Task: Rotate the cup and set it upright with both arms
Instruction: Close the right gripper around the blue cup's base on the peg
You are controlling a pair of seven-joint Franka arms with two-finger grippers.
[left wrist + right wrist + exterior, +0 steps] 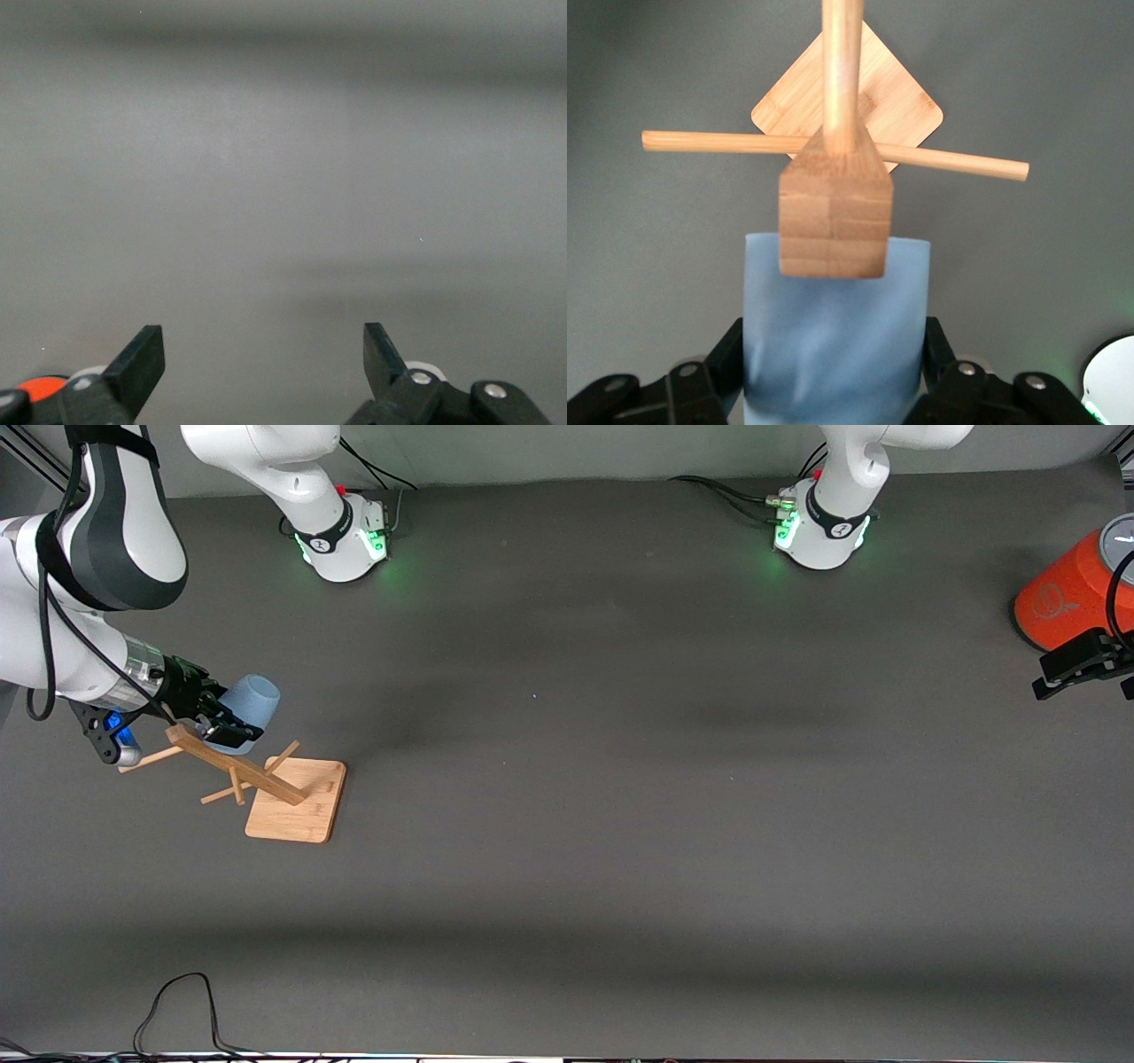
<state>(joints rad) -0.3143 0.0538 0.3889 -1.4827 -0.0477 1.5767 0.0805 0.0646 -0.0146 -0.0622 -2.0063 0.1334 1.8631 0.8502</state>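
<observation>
While clamped, cup (pixel 833 336) sits between fingers (pixel 943 354).

The pale-blue cup (pixel 252 698) (pixel 835 329) was a plain matte tumbler with no handle. It lay tilted on its side between the right gripper (pixel 215 722) (pixel 833 367) fingers (pixel 725 359), one pressed against each side of its wall.

The left gripper (pixel 1076 662) (pixel 264 359) hung with fingers apart, well away.
</observation>
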